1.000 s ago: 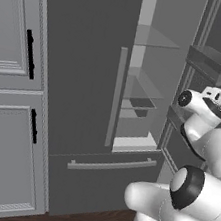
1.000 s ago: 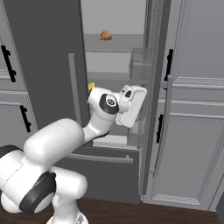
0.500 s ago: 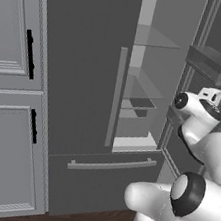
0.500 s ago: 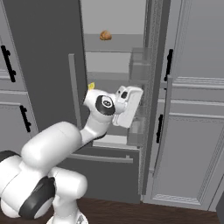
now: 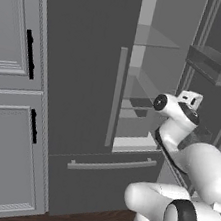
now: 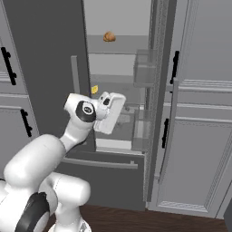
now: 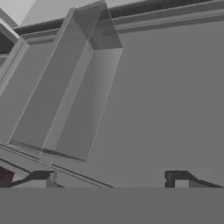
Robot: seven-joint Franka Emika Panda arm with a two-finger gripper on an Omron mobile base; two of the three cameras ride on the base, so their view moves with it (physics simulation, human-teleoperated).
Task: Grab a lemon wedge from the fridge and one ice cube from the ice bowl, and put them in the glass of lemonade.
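The fridge [image 5: 84,68] stands with its left door shut and its right door swung open [image 6: 157,113]. On a middle shelf lies the lemon wedge [image 6: 94,89], a tiny yellow piece by the left door's edge. My gripper [image 6: 116,118] hangs just below and right of it, in front of the shelves, apart from the wedge. In the hand view the gripper [image 7: 111,179] is open, its fingertips [image 7: 43,177] wide apart with nothing between them, facing a clear door bin [image 7: 65,100]. The ice bowl and the glass of lemonade are out of view.
A brown item [image 6: 108,36] sits on the upper shelf. Clear bins [image 6: 144,72] line the inside of the open door. Grey paneled cabinets [image 5: 5,116] with black handles flank the fridge on both sides. The bottom drawer [image 5: 109,165] is closed.
The hand has swung left, away from the open door and toward the fridge's shelves. The gripper has stayed open.
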